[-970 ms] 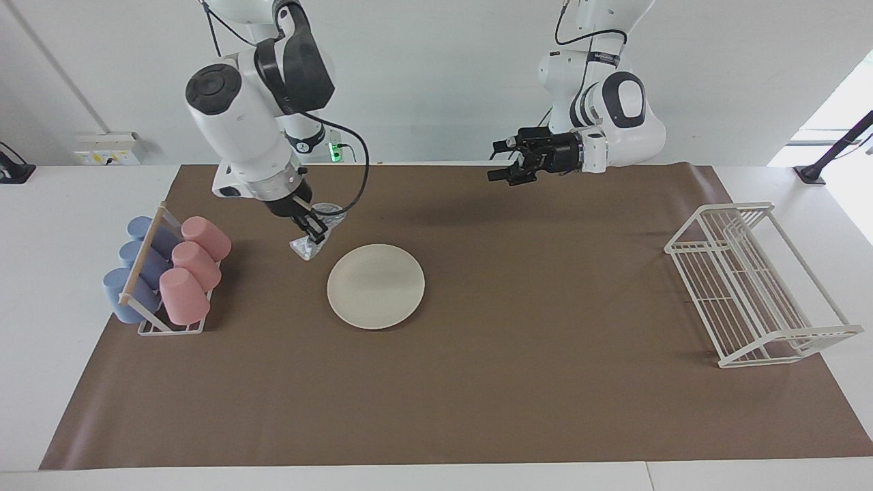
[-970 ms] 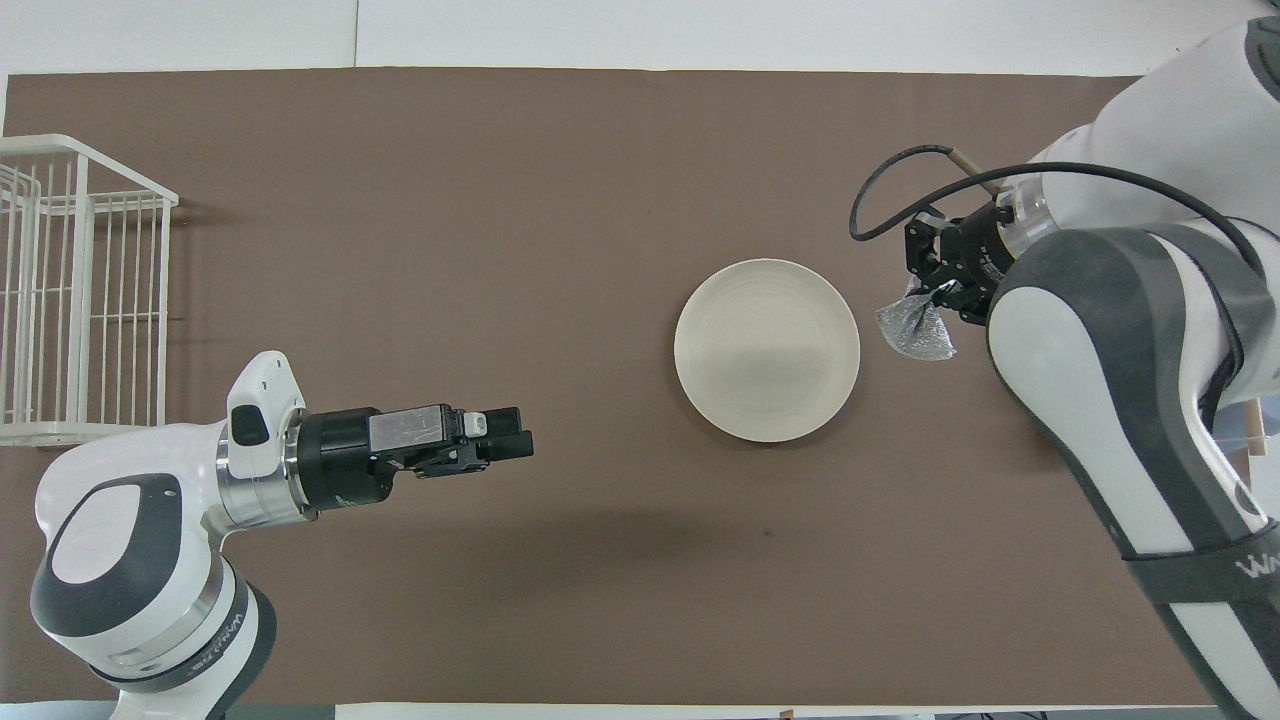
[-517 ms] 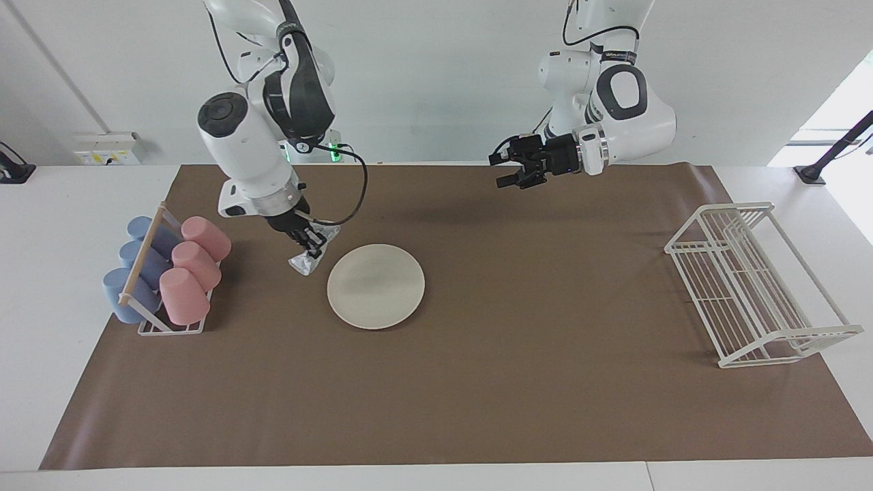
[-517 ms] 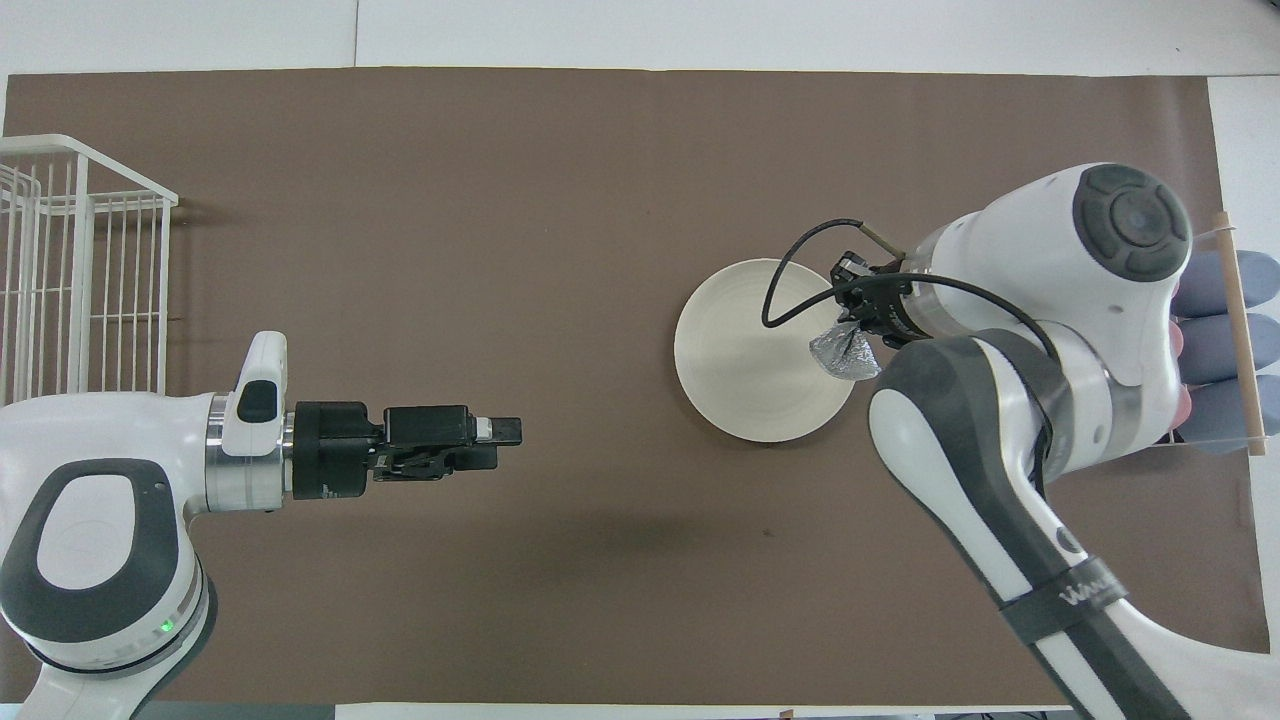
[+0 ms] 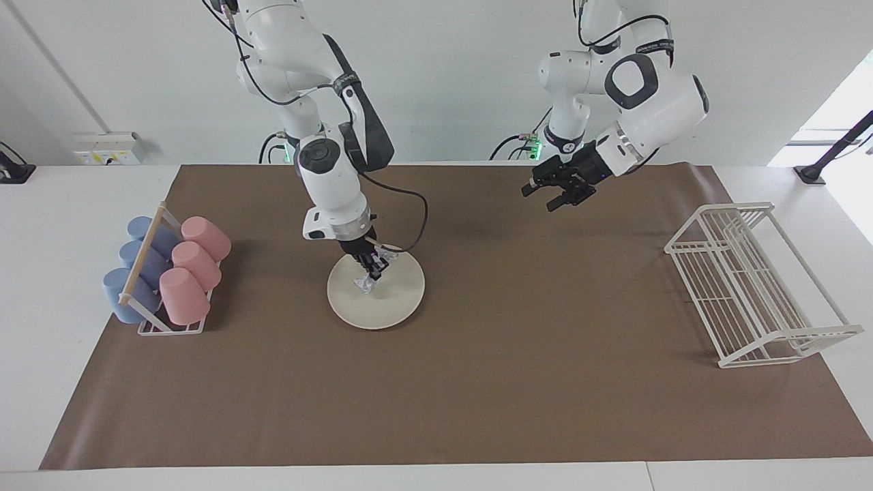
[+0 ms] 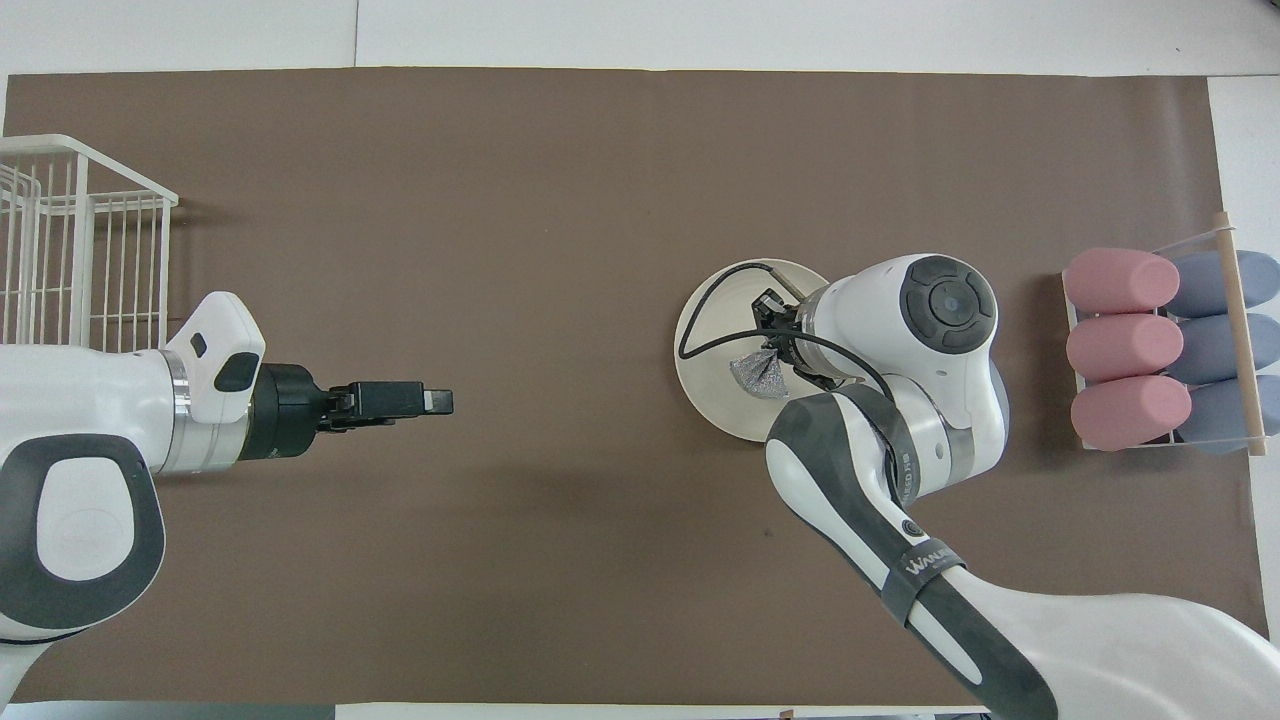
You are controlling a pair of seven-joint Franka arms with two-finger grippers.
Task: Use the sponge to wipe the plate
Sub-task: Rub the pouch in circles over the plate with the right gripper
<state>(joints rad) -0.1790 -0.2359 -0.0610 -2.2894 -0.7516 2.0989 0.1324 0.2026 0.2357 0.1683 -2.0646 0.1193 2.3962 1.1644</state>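
Right gripper (image 5: pixel 372 267) is clamped on the sponge (image 5: pixel 366 282), which now rests on the plate's (image 5: pixel 395 307) robot-side half; a second ago it hung over the mat beside the plate, toward the cup rack (image 5: pixel 167 273). Plate unmoved, mid-table toward the right arm's end. Left gripper (image 5: pixel 559 194), fingers apart, waits raised over the mat (image 5: pixel 477 395), now angled downward.

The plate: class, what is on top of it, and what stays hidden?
Over the plate hangs the sponge, gripped by the right gripper. Whether it touches is unclear; the arm covers part of the rim.
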